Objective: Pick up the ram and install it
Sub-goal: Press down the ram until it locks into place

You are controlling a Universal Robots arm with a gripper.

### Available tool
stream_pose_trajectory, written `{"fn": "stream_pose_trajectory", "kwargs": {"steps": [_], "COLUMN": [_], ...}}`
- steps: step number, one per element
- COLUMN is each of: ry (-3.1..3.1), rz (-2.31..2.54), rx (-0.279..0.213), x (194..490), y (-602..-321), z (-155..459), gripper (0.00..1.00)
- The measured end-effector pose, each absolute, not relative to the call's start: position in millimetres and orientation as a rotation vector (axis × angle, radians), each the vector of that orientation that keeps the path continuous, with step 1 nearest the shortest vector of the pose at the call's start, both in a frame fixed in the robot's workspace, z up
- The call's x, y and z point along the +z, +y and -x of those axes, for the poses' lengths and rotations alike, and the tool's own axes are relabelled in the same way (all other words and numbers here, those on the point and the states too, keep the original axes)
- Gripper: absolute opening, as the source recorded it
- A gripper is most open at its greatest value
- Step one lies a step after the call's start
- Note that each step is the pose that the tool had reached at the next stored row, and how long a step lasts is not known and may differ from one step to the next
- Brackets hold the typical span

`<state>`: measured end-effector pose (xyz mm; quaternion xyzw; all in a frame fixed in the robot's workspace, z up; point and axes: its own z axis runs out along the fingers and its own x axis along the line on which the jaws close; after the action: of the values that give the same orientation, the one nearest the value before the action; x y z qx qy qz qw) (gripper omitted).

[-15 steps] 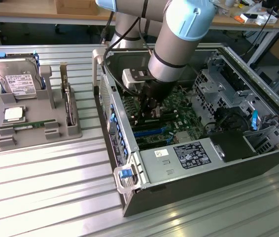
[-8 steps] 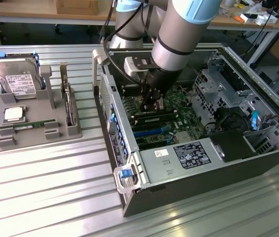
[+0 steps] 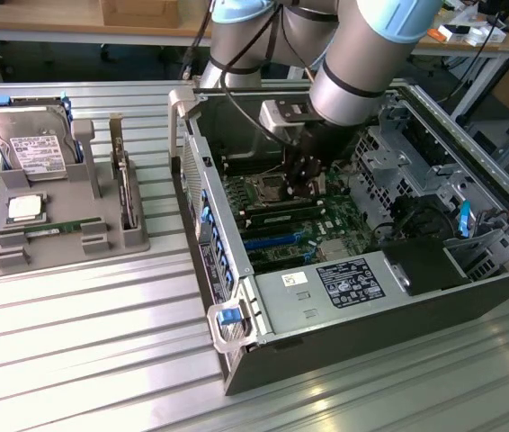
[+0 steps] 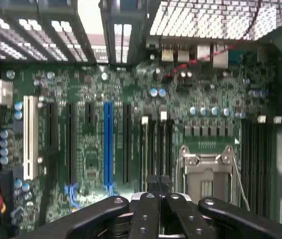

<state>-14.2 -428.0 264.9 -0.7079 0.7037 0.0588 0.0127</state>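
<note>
Fingers pressed together and empty, the hand [image 3: 304, 180] hangs inside the case [image 3: 344, 346] at frame centre; the ram [image 3: 54, 229] lies lengthwise in the tray [image 3: 21, 261], far left on the tabletop [image 3: 102, 342].

You can make out print in a few places, but none of it is legible. The black label [image 3: 349, 282] on the grey metal power-supply box [image 3: 326, 301] carries white lettering too fine to read, and a small white sticker [image 3: 295, 278] sits beside it. The white label [image 3: 37, 155] on the silver hard drive [image 3: 28, 144] shows only unreadable dark lines.
</note>
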Motion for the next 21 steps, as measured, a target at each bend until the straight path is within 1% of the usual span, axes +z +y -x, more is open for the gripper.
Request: {"fn": "stream_pose_trajectory", "kwargs": {"steps": [4, 6, 10, 21], "ry": [2.194, 2.194, 2.187, 2.186], "rz": [2.209, 2.210, 2.210, 2.209], "rx": [0.208, 0.213, 0.234, 0.236], "x": [265.0, 265.0, 266.6, 315.9], "y": [-428.0, -428.0, -428.0, -428.0], "z": [-25.9, -35.9, -81.1, -95.5], "gripper": [0.10, 0.10, 0.10, 0.10]}}
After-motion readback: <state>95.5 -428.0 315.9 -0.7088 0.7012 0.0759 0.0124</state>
